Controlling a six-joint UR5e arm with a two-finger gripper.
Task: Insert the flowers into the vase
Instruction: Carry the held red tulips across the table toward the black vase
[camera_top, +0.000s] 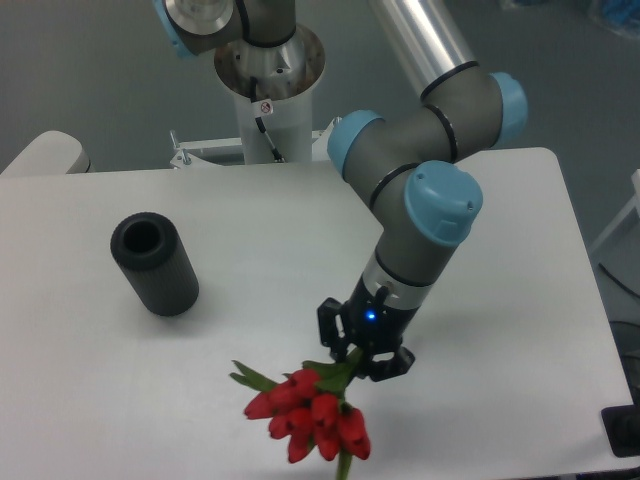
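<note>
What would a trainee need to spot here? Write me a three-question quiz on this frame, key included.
1. True or false: the flowers are already in the vase.
2. What does the gripper hold? A) the vase B) the flowers C) nothing
3. On which side of the picture does the vase stand, seen from the gripper?

Key
1. False; the bunch hangs from the gripper near the table's front edge, apart from the vase.
2. B; it is shut on the bunch at the stem end, buds pointing toward the camera.
3. The left side, mouth open and empty.
</note>
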